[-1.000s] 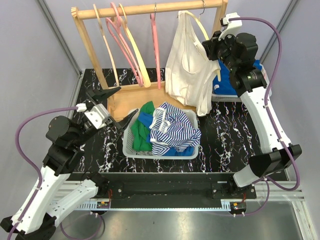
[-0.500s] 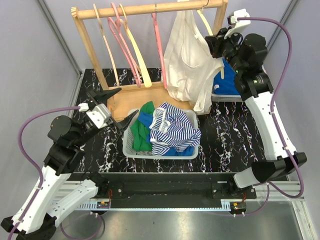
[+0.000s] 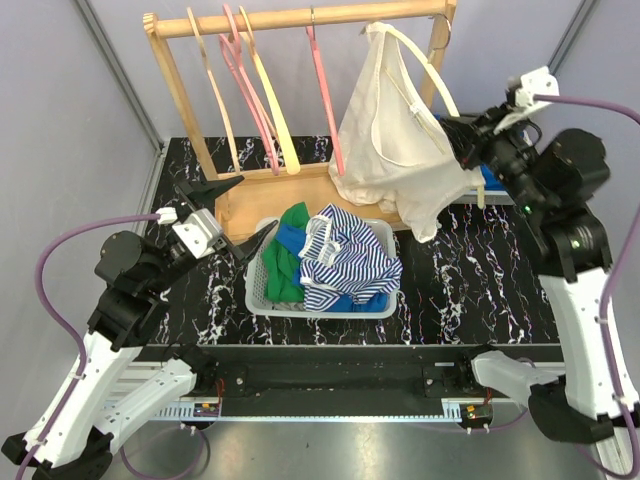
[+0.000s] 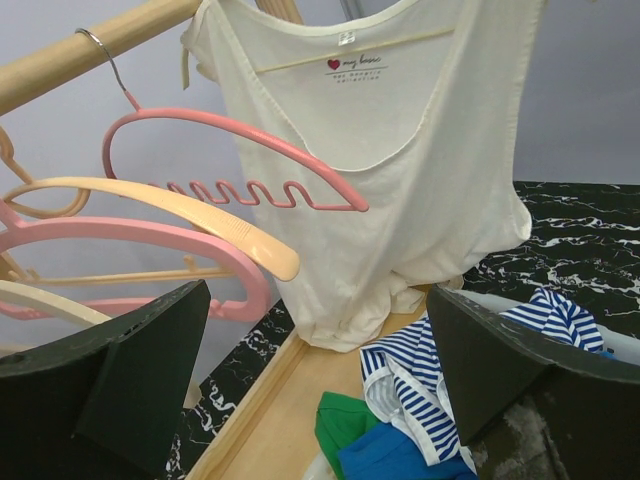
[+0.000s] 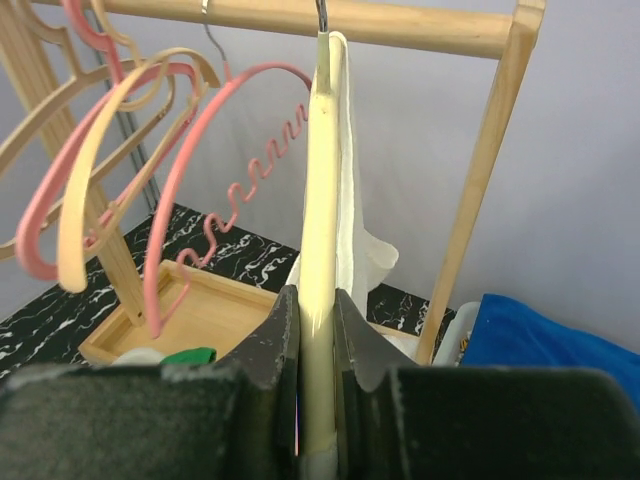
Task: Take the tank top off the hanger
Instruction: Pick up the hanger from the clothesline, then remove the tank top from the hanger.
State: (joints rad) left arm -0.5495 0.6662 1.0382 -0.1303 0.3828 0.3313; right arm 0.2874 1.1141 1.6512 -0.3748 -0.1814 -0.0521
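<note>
The cream tank top (image 3: 395,150) hangs on a pale yellow hanger (image 3: 425,65) lifted off the right end of the wooden rail (image 3: 300,18). The hanger is swung out to the right, with the shirt stretched along it. My right gripper (image 3: 462,140) is shut on the hanger's lower arm. In the right wrist view the jaws of this gripper (image 5: 318,320) clamp the hanger bar (image 5: 320,180), and the tank top (image 5: 350,180) drapes behind it. My left gripper (image 3: 256,202) stands open and empty, left of the basket. Its camera faces the tank top (image 4: 400,170) from a distance.
Several empty pink and cream hangers (image 3: 260,100) hang on the rail's left half. A white basket (image 3: 255,285) holds striped, green and blue clothes in front of the rack's wooden base (image 3: 290,190). A bin of blue cloth (image 3: 487,175) sits behind my right gripper.
My right arm has swung to the right and nearer, dragging the hanger's lower end and the tank top out sideways. The hook has come off the rail. The left arm has not moved.
</note>
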